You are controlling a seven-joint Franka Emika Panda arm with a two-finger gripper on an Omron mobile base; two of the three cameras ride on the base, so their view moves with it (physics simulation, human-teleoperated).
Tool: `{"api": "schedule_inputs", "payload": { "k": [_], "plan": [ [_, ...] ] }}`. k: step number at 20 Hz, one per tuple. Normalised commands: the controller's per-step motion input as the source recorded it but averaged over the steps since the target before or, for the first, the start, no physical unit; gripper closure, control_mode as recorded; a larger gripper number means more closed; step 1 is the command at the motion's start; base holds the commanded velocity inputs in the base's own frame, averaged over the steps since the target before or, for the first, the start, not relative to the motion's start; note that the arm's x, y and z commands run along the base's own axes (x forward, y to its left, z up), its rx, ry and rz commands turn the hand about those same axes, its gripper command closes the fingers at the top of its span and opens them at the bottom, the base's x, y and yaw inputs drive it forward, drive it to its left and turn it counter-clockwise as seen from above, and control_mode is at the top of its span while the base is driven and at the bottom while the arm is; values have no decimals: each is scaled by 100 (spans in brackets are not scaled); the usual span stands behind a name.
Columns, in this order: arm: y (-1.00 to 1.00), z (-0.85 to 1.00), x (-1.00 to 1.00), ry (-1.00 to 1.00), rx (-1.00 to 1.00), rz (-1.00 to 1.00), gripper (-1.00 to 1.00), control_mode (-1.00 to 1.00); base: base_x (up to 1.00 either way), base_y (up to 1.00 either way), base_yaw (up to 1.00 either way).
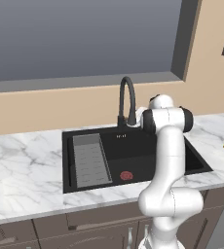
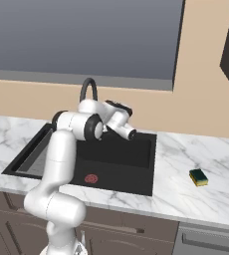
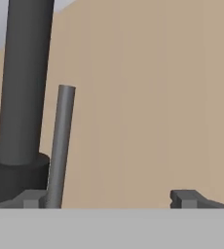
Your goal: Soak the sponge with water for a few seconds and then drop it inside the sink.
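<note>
Sponge [image 2: 198, 177]: yellow with green top, lying on the marble counter [image 2: 206, 199] at right centre of the right base view, well apart from the sink [image 2: 136, 169]. Faucet [image 1: 126, 99]: black arch at the sink's back edge, centre frame. Gripper [image 3: 111, 198]: fingers spread wide, empty, left fingertip just beside the faucet's thin grey lever [image 3: 61, 146]. Arm [image 1: 168, 160]: crosses in front of the basin's right half. Grey ribbed tray [image 1: 90, 160]: left part of the basin. Red drain [image 1: 126, 175]: basin floor.

The gripper [image 3: 111, 198] is held wide apart, nothing between the tips. A thick dark faucet [image 3: 25, 78] column is seen up-left of it. A thin grey lever [image 3: 61, 146] rises just beside the left fingertip [image 3: 32, 199]. A beige wall [image 3: 153, 97] is faced ahead.
</note>
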Motion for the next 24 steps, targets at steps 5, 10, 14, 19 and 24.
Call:
{"api": "schedule_inputs", "payload": {
  "k": [5, 10, 14, 19, 24],
  "plan": [
    [0, -14, 16, -2, 0, -9, -100, -100, 0, 0, 0],
    [0, -17, 18, -2, 0, -10, -100, -100, 0, 0, 0],
    [-1, -19, 22, -1, 0, -9, -100, -100, 0, 0, 0],
    [0, -13, 20, 0, 0, -8, -100, -100, 0, 0, 0],
    [-2, -6, 23, 0, 0, -5, -100, -100, 0, 0, 0]
  ]
}}
